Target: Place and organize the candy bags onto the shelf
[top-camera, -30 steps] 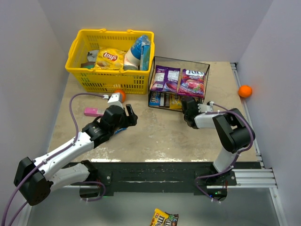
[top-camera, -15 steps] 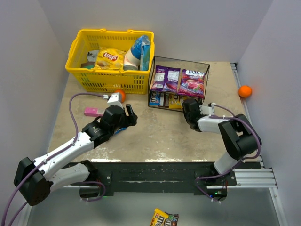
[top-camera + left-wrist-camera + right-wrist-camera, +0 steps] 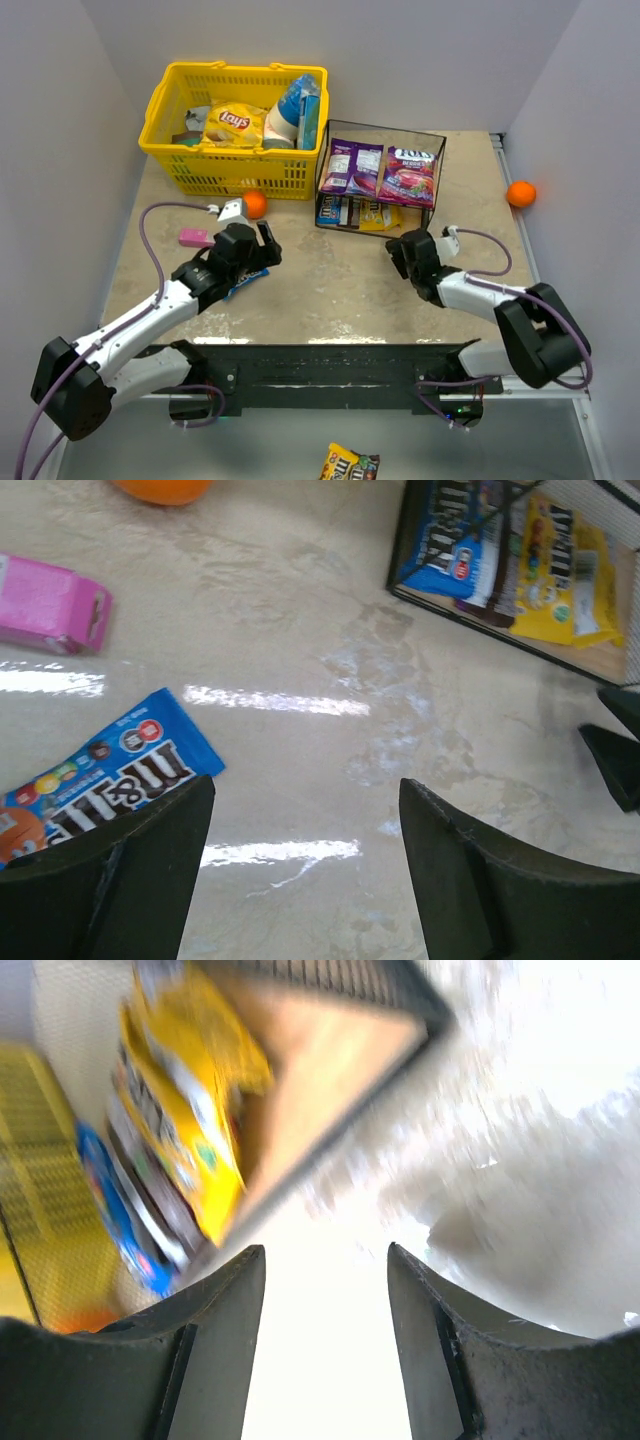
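Observation:
The shelf [image 3: 436,168] stands at the back centre with two purple candy bags [image 3: 351,165] [image 3: 407,175] on its top board. Blue, brown and yellow packets [image 3: 350,212] lie on its lower board and also show in the left wrist view [image 3: 520,550]. A blue M&M's packet [image 3: 245,281] lies flat on the table, partly under my left gripper's left finger in the left wrist view [image 3: 110,780]. My left gripper [image 3: 262,243] [image 3: 305,785] is open and empty above the table. My right gripper [image 3: 397,249] [image 3: 325,1250] is open and empty, just in front of the shelf's lower tier [image 3: 330,1050].
A yellow basket [image 3: 170,150] with a Lays bag [image 3: 233,122] stands at the back left. An orange ball [image 3: 254,204] and a flat pink pack [image 3: 195,237] lie near it. Another orange ball [image 3: 521,193] sits at the right edge. A packet [image 3: 350,463] lies on the floor below.
My right gripper has drawn back from the shelf toward the near edge, the arm stretching out low. My left gripper has shifted slightly left, uncovering the orange ball.

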Available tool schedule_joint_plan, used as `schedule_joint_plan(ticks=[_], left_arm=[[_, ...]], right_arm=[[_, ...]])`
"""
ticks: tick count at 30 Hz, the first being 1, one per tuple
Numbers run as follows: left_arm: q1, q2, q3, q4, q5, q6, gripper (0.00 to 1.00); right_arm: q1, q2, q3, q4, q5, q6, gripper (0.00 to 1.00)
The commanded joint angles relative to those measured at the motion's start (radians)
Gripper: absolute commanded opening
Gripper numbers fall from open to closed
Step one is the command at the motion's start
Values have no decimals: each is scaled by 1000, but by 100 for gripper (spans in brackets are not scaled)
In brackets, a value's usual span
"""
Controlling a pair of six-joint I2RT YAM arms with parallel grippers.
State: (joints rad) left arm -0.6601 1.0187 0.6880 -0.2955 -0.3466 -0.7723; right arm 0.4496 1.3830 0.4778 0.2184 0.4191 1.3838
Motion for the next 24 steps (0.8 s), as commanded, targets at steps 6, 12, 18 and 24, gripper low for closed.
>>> schedule_joint_plan(ticks=[6,12,18,24], left_arm=[[204,115,-62,-48,-32,-80,78],[255,135,-148,-51,-99,-171,72],[267,127,-212,-31,-140,-190,70],[266,143,-266,119,59,-75,58]], right_arm=[[188,-200,18,-96,-72,-265,54],[202,-177,-2,-47,-175,-292,51],[205,-133,-15,-10,-232,-289,50],[209,-121,-11,-10,-247,-276,49]])
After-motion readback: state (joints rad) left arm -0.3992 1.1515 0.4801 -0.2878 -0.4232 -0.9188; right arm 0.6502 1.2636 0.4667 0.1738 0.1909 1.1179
